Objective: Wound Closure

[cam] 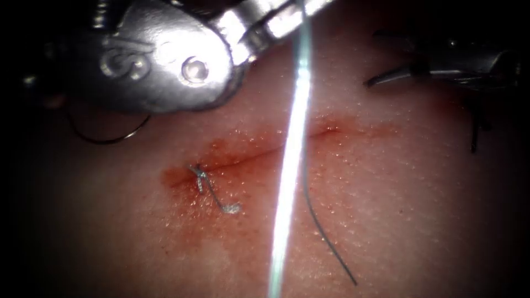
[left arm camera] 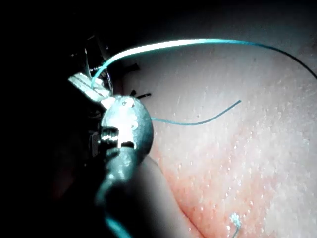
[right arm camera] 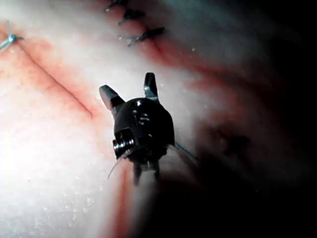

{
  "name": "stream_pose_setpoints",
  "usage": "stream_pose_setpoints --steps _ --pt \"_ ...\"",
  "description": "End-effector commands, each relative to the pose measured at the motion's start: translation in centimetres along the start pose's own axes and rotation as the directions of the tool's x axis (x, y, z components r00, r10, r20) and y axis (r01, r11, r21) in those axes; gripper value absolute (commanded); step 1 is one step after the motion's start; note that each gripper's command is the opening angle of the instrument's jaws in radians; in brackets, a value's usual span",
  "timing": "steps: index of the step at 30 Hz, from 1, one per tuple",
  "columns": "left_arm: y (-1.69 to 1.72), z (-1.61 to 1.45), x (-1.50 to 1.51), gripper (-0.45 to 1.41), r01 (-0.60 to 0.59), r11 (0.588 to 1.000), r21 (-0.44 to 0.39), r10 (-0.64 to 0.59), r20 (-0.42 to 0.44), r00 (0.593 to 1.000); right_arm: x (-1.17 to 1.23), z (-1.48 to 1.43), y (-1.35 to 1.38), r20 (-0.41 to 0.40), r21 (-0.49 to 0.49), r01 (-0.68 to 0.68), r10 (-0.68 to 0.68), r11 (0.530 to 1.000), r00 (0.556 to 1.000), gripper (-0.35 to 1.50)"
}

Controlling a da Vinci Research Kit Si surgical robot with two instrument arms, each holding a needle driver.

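Note:
My left tool (cam: 292,14) comes in over the upper left of the tissue (cam: 386,209), jaws shut on the thread (cam: 290,165); its jaws (left arm camera: 94,82) grip the same thread (left arm camera: 198,42). The thread hangs slack, crossing the cut (cam: 259,154). A dark free tail (cam: 331,243) trails to the right of it. A tied knot (cam: 199,174) with a short end sits at the cut's left end. A thin dark arc (cam: 105,138), likely the needle, lies on the tissue left of the cut, partly under the left tool. My right tool (cam: 371,58) hovers at the upper right, open and holding nothing (right arm camera: 130,91).
Red fluid (cam: 221,149) stains the tissue along the cut. Dark older stitches (right arm camera: 138,33) lie beyond the right tool, and a dark stitch end (cam: 475,132) shows at the far right. The knot (right arm camera: 9,39) and the cut (right arm camera: 59,84) also appear in the right wrist view.

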Motion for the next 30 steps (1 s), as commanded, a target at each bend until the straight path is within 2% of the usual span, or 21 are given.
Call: stream_pose_setpoints --steps 1,5,13,15,16,18,20,22,27,30 --pt "0.11 0.09 -0.05 -0.45 -0.002 1.0 -0.012 0.001 -0.017 1.0 -0.03 0.08 -0.03 0.0 0.003 -0.003 0.003 1.0 1.0 1.31" --pt "0.41 0.24 -0.12 -0.45 0.024 0.999 -0.043 -0.026 -0.037 0.999 -0.02 0.11 -0.06 0.001 0.007 0.002 -0.002 1.0 1.0 1.31" --pt "1.17 0.5 -0.42 -0.45 0.079 0.982 -0.171 -0.084 -0.023 0.996 -0.02 0.16 -0.12 -0.001 0.015 0.003 -0.003 1.0 1.0 1.31" --pt "1.32 0.53 -0.51 -0.45 0.127 0.967 -0.219 -0.132 -0.009 0.991 -0.03 0.18 -0.14 -0.003 0.021 0.005 -0.005 1.0 1.0 1.31" --pt "1.36 0.53 -0.56 -0.28 0.157 0.956 -0.246 -0.164 -0.004 0.987 -0.04 0.19 -0.15 -0.004 0.02 0.006 -0.005 1.0 1.0 1.31" --pt "1.46 0.51 -0.68 0.72 0.262 0.912 -0.316 -0.268 0.026 0.963 -0.06 0.21 -0.16 0.0 0.028 0.008 -0.008 1.0 1.0 1.31" --pt "1.52 0.47 -0.79 1.08 0.35 0.868 -0.351 -0.349 0.069 0.935 -0.07 0.22 -0.17 0.002 0.033 0.01 -0.01 0.999 1.0 1.31" --pt "1.55 0.41 -0.89 1.23 0.41 0.836 -0.364 -0.394 0.121 0.911 -0.07 0.22 -0.17 0.001 0.035 0.01 -0.01 0.999 1.0 1.31" --pt "1.6 0.19 -1.11 1.18 0.485 0.783 -0.389 -0.428 0.228 0.875 -0.07 0.23 -0.18 0.001 0.037 0.01 -0.01 0.999 1.0 1.3" --pt "1.7 0.0 -1.24 1.18 0.553 0.725 -0.411 -0.454 0.319 0.832 -0.07 0.23 -0.18 0.001 0.04 0.01 -0.01 0.999 1.0 1.3"
